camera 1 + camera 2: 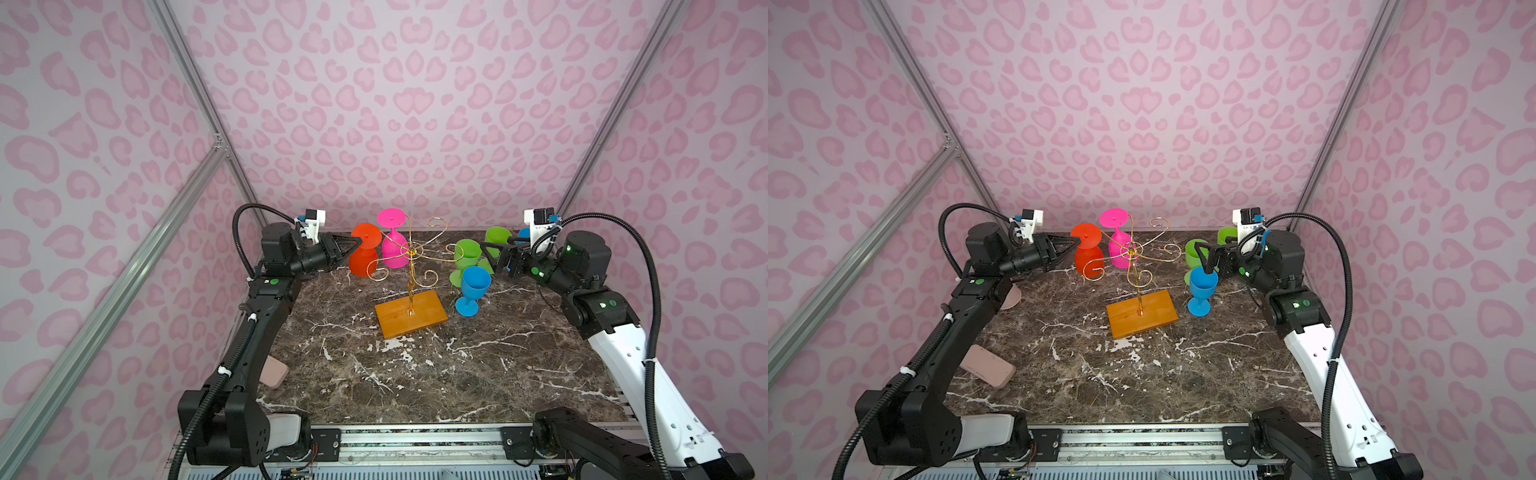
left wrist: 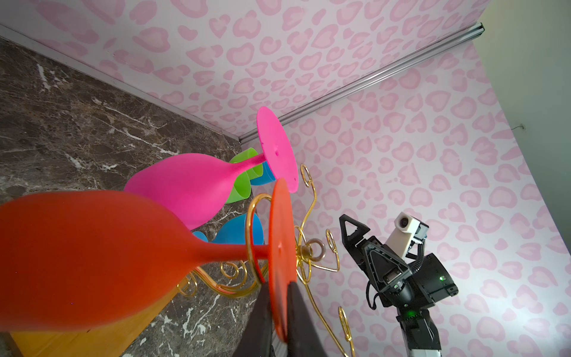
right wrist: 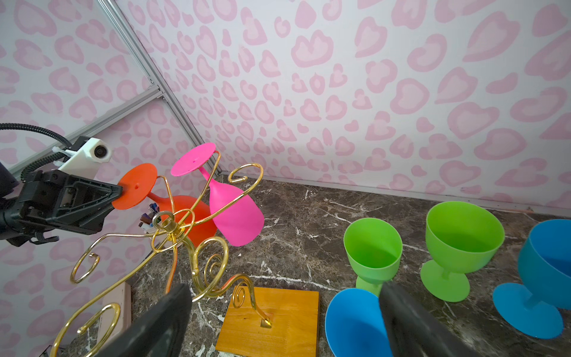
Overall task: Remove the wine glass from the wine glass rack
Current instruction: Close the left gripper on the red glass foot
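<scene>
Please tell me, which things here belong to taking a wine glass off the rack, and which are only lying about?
For the job:
- wine glass rack
- orange glass hanging on it, its foot gripped by the left gripper
- pink glass hanging beside it

Lying about:
- green glasses and blue glasses, upright on the table
- pink case at the table's edge

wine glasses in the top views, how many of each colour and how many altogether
orange wine glass, hung on the wine glass rack: 1
pink wine glass, hung on the rack: 1
green wine glasses and, upright on the table: 2
blue wine glasses and, upright on the table: 2
total: 6
</scene>
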You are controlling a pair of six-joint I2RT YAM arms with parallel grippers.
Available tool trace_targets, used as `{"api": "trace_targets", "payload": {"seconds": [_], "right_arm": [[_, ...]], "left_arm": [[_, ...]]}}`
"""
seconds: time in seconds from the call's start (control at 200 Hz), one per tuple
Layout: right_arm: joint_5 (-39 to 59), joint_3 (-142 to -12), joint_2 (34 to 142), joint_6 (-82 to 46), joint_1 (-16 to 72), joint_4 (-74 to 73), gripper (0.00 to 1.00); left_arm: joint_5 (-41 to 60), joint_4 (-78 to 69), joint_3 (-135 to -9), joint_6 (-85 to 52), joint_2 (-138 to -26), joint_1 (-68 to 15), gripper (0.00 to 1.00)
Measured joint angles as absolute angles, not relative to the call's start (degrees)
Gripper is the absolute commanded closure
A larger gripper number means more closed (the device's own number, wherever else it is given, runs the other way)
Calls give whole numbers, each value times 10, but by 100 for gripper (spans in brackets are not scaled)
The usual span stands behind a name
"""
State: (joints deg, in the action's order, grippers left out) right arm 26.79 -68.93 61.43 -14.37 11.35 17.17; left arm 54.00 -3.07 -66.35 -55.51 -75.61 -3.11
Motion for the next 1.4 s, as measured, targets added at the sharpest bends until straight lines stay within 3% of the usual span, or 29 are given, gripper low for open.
{"api": "trace_targets", "payload": {"seconds": [0.325,1.4], "right_arm": [[268,-686,610,-144,114,171,3],[268,-682,599,-146,114,171,3]], "left_arm": [[537,-32,-666,-585,-749,-31,97],[533,-40,-707,-628,-776,-60,97]]}}
